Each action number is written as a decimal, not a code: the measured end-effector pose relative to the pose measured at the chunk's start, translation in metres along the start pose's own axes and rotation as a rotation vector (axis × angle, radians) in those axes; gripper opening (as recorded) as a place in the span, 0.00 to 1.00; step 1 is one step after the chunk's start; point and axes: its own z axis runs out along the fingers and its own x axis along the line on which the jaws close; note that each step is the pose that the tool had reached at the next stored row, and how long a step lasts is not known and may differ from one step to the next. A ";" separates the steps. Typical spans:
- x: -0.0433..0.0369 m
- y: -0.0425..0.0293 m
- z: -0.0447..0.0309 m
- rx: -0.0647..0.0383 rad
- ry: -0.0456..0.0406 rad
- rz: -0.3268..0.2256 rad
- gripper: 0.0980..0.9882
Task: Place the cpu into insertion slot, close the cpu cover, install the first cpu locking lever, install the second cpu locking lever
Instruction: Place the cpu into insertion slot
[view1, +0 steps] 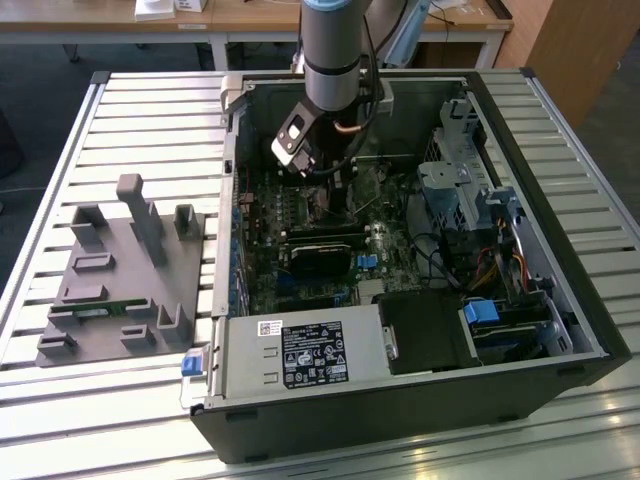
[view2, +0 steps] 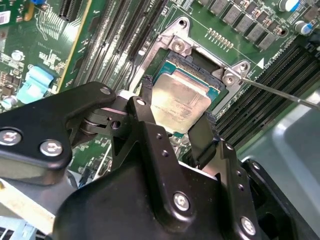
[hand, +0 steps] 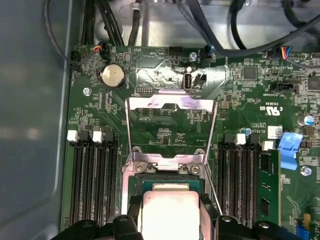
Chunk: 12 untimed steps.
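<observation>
**Step in hand: seating the cpu.**
- Gripper (view2: 177, 109): jaws clenched on the cpu, one finger (view2: 145, 107) against each of two opposite edges.
- Cpu (view2: 181, 100): silver top up, lying level in or just over the slot. Whether it is fully seated cannot be told.
- Slot (hand: 150, 179): mid-board, between two banks of memory slots (hand: 92, 180).
- Cover (hand: 150, 103): swung open and standing clear on the slot's hinge side, not over the chip.

**Doing it well (judgement).**
- Keep the chip flat and square to the slot rim, with corners matched.
- Let it drop in with no downward force, since a tilted or pushed chip would likely harm the contacts beneath.
- The fingers have little room beside the rim, so any opening should be small and straight.

**Around.**
- Lever (view2: 280, 93): a thin wire rod, unlatched, slanting off from one corner of the slot.
- Coin cell (hand: 113, 76): near the board's far edge, beyond the cover.
- Cables (hand: 240, 30): looped along the case wall past that edge.
- Blue latch (hand: 290, 142): beside the outer memory bank.
- Case (view1: 590, 300): open, lying on a slatted table (view1: 60, 420).
- Grey fixture (view1: 120, 290): on the table at the exterior view's left, close beside the case.

**In the way.**
- The open cover and the loose lever both stand close to the fingers.
- The memory banks hem in either side.
</observation>
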 end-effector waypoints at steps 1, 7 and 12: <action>0.0002 -0.0001 0.0011 0.002 0.0000 0.000 0.49; 0.0013 -0.0001 0.0052 0.011 0.0001 0.000 0.49; 0.0014 0.0015 0.0060 0.011 0.0000 0.000 0.49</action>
